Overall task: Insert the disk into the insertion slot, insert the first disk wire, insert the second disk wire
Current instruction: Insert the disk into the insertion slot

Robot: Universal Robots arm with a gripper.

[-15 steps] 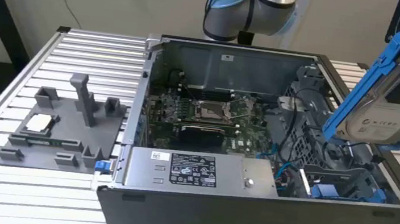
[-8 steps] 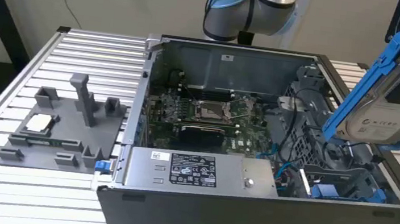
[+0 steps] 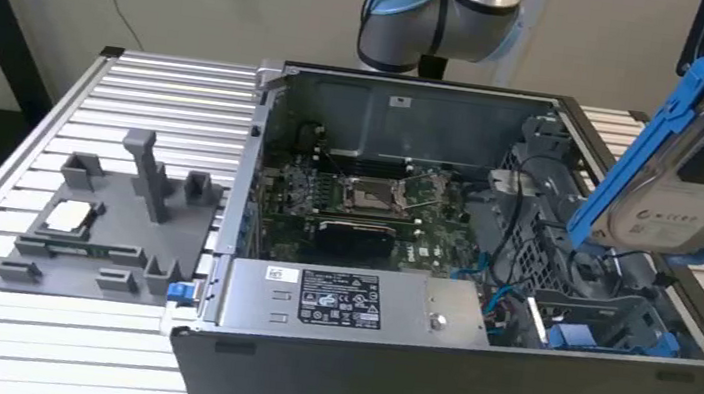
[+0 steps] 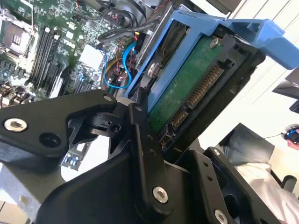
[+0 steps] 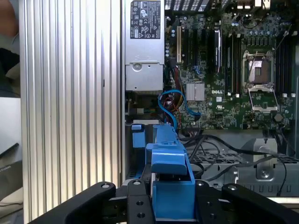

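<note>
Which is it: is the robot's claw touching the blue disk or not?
Touching. In the first wrist view the gripper has its black fingers pressed against both sides of the disk, on its blue carrier.

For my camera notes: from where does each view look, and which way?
Exterior view: off the arm, above the open PC case, looking inside; arm at top.
First wrist view: by the wrist, looking past the claw at the motherboard.
Second wrist view: by the wrist, facing the disk's circuit side; claw shows.
All share the disk.
</note>
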